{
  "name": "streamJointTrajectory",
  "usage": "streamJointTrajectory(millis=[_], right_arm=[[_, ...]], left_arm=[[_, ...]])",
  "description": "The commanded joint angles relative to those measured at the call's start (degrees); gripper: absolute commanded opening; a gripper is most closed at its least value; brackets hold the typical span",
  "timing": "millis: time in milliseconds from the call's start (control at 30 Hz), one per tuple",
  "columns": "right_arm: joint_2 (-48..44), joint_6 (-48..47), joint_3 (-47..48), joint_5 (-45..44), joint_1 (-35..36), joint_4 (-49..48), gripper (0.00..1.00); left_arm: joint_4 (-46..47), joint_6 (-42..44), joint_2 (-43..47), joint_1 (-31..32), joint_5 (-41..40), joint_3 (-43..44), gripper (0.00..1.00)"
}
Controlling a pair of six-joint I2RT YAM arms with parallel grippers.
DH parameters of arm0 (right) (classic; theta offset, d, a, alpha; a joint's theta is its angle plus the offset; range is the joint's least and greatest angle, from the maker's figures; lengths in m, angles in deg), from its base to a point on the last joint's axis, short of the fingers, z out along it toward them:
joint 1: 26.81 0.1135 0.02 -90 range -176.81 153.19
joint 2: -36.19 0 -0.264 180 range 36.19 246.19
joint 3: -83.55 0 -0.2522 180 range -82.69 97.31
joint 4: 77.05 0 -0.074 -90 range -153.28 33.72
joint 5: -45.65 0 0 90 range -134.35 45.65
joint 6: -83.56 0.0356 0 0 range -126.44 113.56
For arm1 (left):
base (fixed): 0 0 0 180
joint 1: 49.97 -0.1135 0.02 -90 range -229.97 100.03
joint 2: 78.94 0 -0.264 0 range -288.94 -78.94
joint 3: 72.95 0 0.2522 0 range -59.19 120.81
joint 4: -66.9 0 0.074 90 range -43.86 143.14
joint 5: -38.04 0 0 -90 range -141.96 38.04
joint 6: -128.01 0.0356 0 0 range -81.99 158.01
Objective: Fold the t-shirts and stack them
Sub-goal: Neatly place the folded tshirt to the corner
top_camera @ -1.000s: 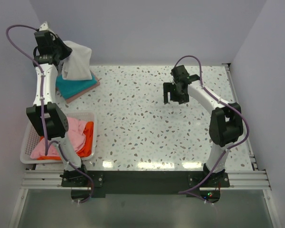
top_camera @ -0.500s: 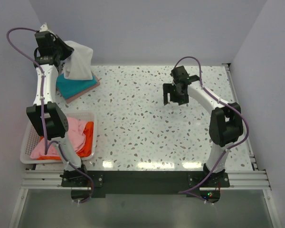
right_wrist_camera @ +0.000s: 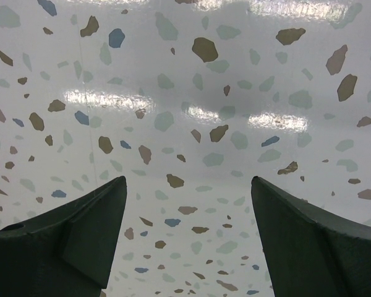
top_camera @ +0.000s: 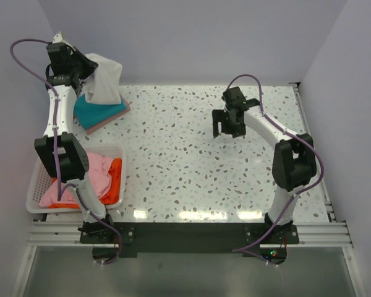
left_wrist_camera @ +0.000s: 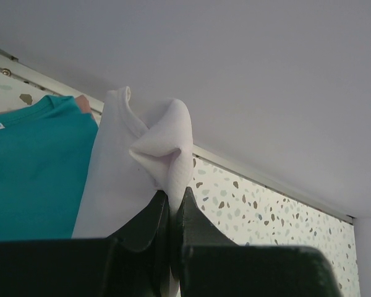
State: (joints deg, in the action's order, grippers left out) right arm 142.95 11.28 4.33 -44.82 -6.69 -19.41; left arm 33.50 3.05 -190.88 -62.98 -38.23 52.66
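Over the far-left corner, left tool (top_camera: 86, 69) clamps the white shirt (top_camera: 105, 83) aloft above the folded teal shirt (top_camera: 96, 111), right tool (top_camera: 227, 127) gapes empty, pink shirt (top_camera: 94, 170) and orange shirt (top_camera: 115, 180) wait in the basket (top_camera: 34, 199): roughly halfway, I'd judge.

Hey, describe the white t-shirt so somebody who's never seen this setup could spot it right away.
At the far left corner of the speckled table, a folded teal t-shirt lies. The white t-shirt hangs bunched over it, pinched in the left gripper. It is the only white shirt and the only one held up; the rest lie on the table or in the basket.
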Motion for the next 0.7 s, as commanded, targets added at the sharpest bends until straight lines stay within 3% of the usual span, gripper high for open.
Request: streamJointTrajectory(millis=[0, 667], right_arm=[[-1.29, -0.49, -0.63, 0.03, -0.26, -1.16, 0.85], [-1.47, -0.58, -0.37, -0.94, -0.26, -0.64, 0.85]], left_arm=[[4.96, -0.72, 3.92, -0.26, 0.85, -1.02, 0.0], [9.18, 1.91, 6.73, -3.24, -7.14, -11.83, 0.0]])
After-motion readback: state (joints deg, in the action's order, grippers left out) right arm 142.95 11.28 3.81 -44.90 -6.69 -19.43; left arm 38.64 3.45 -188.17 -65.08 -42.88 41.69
